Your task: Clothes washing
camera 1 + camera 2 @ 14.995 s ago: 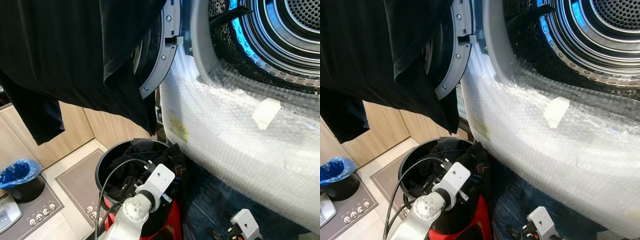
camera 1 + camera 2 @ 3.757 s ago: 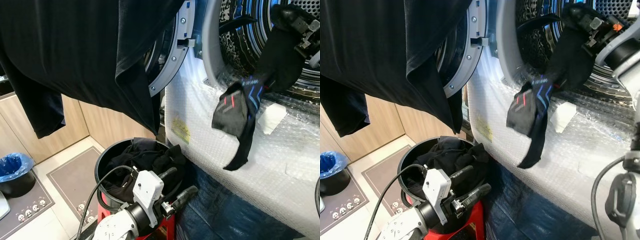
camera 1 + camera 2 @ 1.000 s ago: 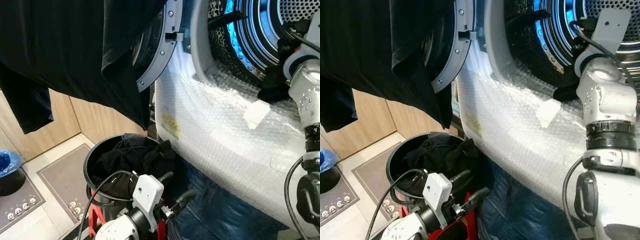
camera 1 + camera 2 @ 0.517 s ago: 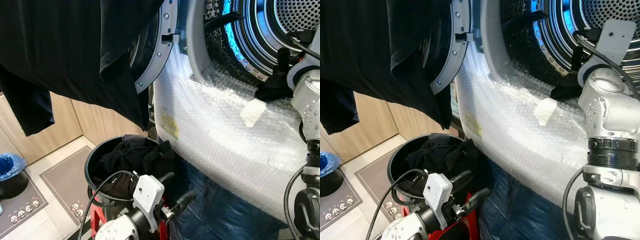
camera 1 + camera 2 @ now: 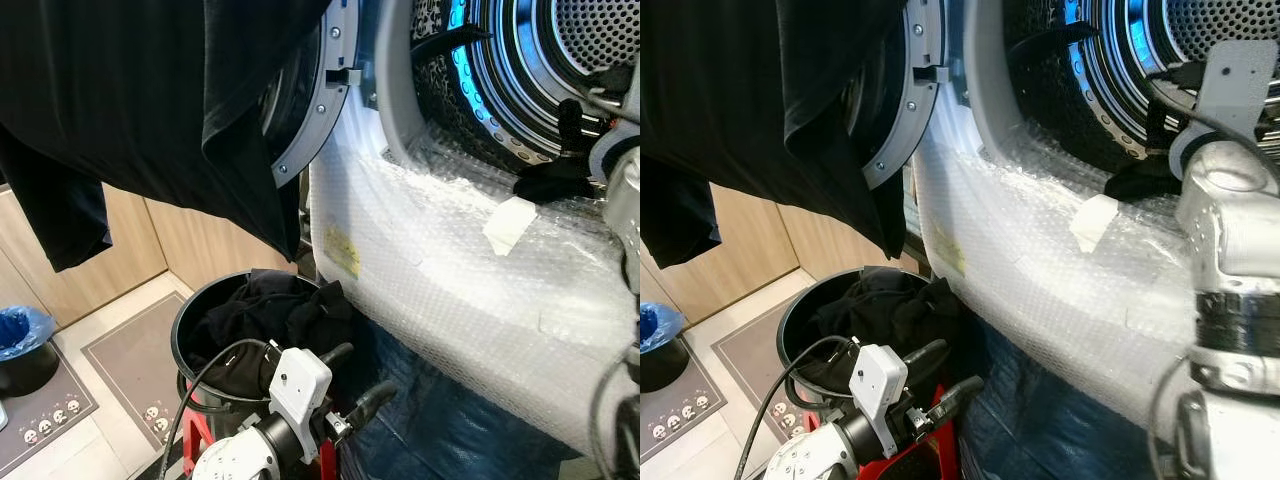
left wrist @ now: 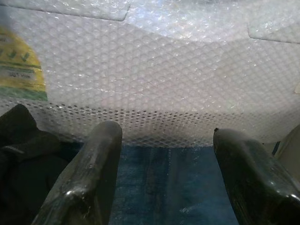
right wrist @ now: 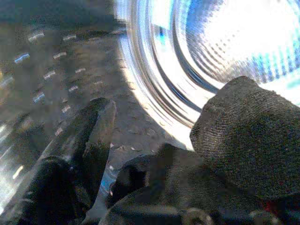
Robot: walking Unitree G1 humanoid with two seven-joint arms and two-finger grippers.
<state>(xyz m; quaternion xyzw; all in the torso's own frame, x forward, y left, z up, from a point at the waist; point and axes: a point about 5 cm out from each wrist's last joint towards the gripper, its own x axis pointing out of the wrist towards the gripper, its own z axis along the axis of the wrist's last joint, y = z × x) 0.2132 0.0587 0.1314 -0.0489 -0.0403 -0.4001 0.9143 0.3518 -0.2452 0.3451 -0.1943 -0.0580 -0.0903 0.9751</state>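
Bucket [image 5: 205,330] of dark laundry low at left, beside the bubble-wrapped washer front [image 5: 430,270]; left tool [image 6: 161,173] spread wide and empty, hovering near that wrap. Farther right, right tool [image 7: 140,154] at the drum [image 5: 560,60] mouth, draped by a dark sock [image 5: 550,182] lying on the door lip; grip state impossible to tell. Best pushed fully past the lip before letting go, lest the sock slide back out.

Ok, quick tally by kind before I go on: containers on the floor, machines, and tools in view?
Black laundry basket: 1
Bin with blue liner: 1
Washing machine: 1
Tools: 2, left tool low beside the basket, right tool at the drum mouth
Total: 5
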